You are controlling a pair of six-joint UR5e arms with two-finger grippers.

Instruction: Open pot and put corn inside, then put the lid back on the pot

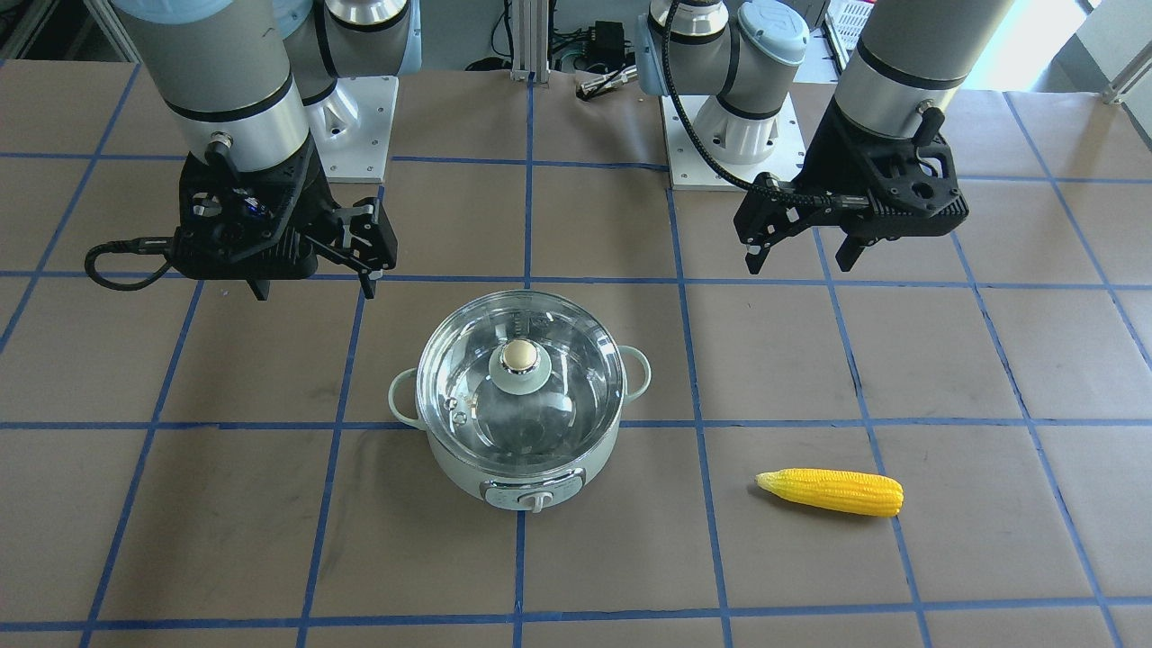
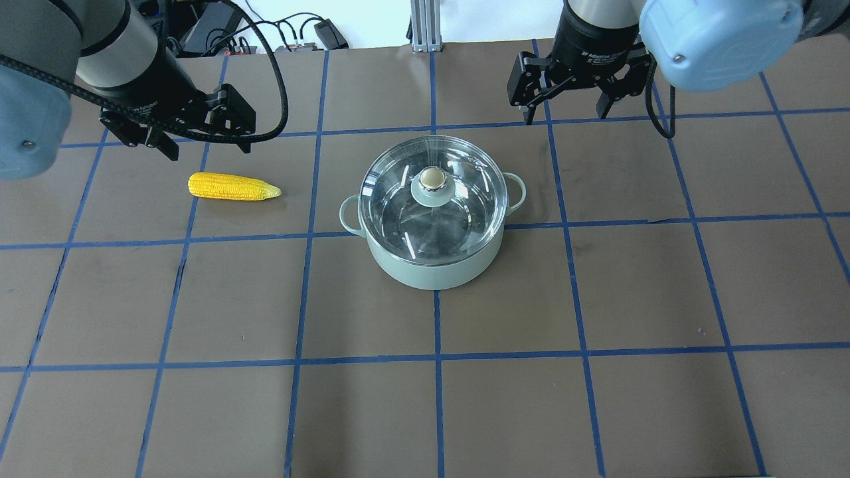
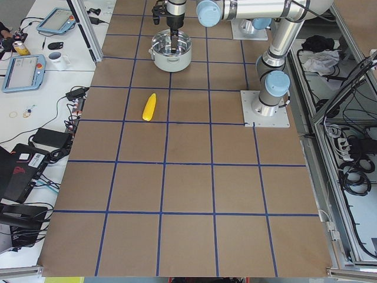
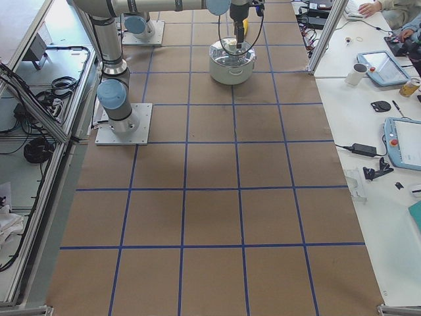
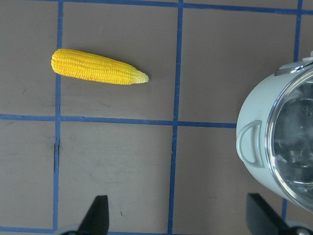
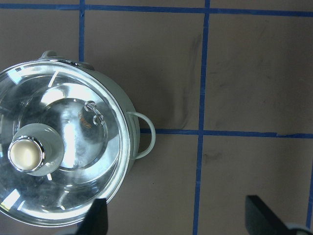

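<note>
The mint-green pot [image 2: 435, 265] stands mid-table with the glass lid [image 2: 465, 199] closed on it, beige knob [image 2: 431, 177] on top. It also shows in the front view [image 1: 468, 472], with its lid [image 1: 558, 396]. The yellow corn [image 2: 232, 187] lies flat on the table to the pot's left, apart from it, and shows in the front view [image 1: 832, 492] and the left wrist view [image 5: 98, 67]. My left gripper [image 2: 207, 149] is open and empty, hovering just behind the corn. My right gripper [image 2: 566, 116] is open and empty, hovering behind and right of the pot. The right wrist view shows the lid [image 6: 93, 166] at left.
Brown table paper with a blue tape grid [image 2: 435, 358]. The arm base plates [image 1: 364, 126] [image 1: 738, 144] sit at the robot's edge. A bench holds tablets, a mug [image 3: 57, 58] and cables beyond the table's far edge.
</note>
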